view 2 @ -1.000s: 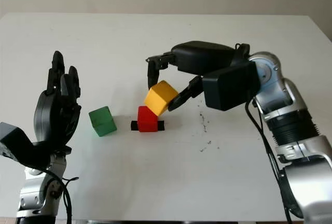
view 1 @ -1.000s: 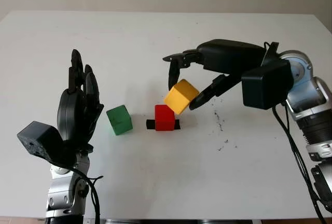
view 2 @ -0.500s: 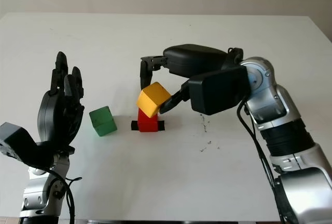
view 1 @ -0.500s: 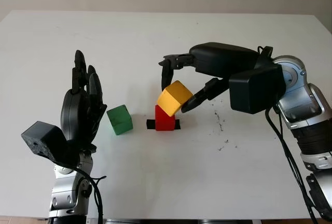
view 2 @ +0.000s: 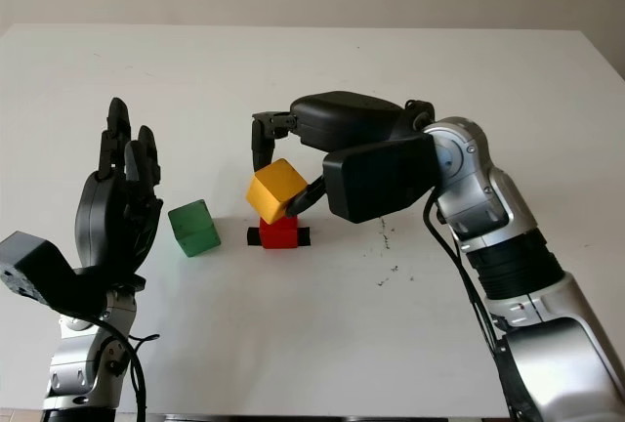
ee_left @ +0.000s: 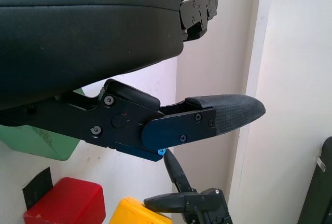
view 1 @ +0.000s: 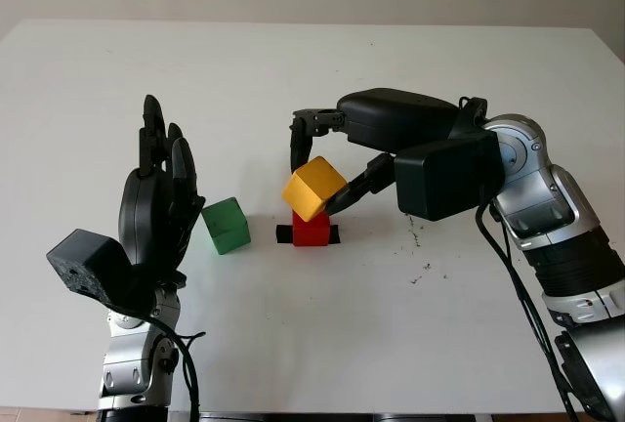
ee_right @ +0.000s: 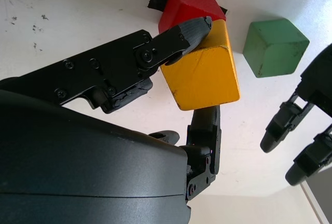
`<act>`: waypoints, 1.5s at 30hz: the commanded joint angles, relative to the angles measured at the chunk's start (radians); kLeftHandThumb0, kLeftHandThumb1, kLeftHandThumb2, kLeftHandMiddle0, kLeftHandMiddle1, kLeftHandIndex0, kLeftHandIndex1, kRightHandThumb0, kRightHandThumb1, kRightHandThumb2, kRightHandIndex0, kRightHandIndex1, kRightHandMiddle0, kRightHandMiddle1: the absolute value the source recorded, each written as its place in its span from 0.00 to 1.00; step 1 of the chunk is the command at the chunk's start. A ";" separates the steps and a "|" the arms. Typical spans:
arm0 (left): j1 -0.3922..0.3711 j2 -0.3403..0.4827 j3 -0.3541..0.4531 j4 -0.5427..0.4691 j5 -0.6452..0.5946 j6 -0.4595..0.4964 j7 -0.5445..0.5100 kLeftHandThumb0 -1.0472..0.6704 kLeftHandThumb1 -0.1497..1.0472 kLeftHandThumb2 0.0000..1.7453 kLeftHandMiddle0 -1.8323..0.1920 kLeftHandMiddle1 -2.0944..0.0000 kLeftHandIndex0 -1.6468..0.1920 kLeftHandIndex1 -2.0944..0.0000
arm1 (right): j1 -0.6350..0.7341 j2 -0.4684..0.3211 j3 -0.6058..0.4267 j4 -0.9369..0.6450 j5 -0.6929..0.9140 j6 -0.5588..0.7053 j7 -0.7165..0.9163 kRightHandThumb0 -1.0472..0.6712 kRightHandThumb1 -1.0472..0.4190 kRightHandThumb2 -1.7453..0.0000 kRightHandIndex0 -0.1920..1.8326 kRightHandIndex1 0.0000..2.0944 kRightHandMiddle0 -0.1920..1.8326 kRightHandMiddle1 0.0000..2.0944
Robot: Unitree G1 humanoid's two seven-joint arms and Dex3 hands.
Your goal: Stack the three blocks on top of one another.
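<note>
My right hand (view 1: pixel 320 163) is shut on the yellow block (view 1: pixel 312 188), holding it tilted just above the red block (view 1: pixel 312 231). The red block stands on a strip of black tape at the table's middle. In the right wrist view the yellow block (ee_right: pixel 202 76) is pinched between a fingertip (ee_right: pixel 194 27) and another finger, close over the red block (ee_right: pixel 187 6). The green block (view 1: pixel 226 225) sits on the table to the left of the red one. My left hand (view 1: pixel 156 197) is open and raised upright at the lower left, just left of the green block.
The white table (view 1: pixel 293 344) reaches to the back wall. Small dark specks (view 1: pixel 415 236) mark the surface right of the red block.
My right hand has carried the yellow block leftward, from right of the red block to over it. The left hand has barely shifted.
</note>
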 commanded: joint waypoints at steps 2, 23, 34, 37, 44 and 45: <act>0.007 -0.007 -0.004 -0.011 0.007 -0.014 0.005 0.18 1.00 0.34 1.00 1.00 1.00 1.00 | -0.046 0.006 0.012 -0.001 -0.012 0.018 0.022 0.34 0.03 0.97 0.27 0.05 0.24 0.84; 0.009 -0.017 -0.001 -0.013 0.007 -0.013 0.010 0.18 1.00 0.34 1.00 1.00 1.00 1.00 | -0.316 -0.019 0.046 0.586 0.020 -0.753 0.059 0.29 0.05 0.97 0.20 0.01 0.27 0.70; 0.009 -0.017 -0.004 -0.018 0.011 -0.009 0.017 0.18 1.00 0.34 1.00 1.00 1.00 1.00 | -0.359 0.001 0.081 0.705 -0.094 -0.939 -0.086 0.30 0.04 0.97 0.18 0.02 0.27 0.67; 0.009 -0.016 -0.002 -0.015 0.010 -0.011 0.016 0.18 1.00 0.34 1.00 1.00 1.00 1.00 | -0.371 0.017 0.086 0.730 -0.118 -0.970 -0.140 0.30 0.05 0.97 0.18 0.02 0.28 0.69; 0.012 -0.018 -0.003 -0.019 0.013 -0.011 0.018 0.18 1.00 0.34 1.00 1.00 1.00 1.00 | -0.387 0.058 0.101 0.793 -0.126 -0.992 -0.181 0.30 0.06 0.97 0.17 0.02 0.28 0.76; 0.012 -0.019 -0.004 -0.020 0.015 -0.011 0.021 0.18 1.00 0.34 1.00 1.00 1.00 1.00 | -0.388 0.059 0.104 0.796 -0.129 -0.994 -0.186 0.30 0.06 0.97 0.17 0.02 0.28 0.77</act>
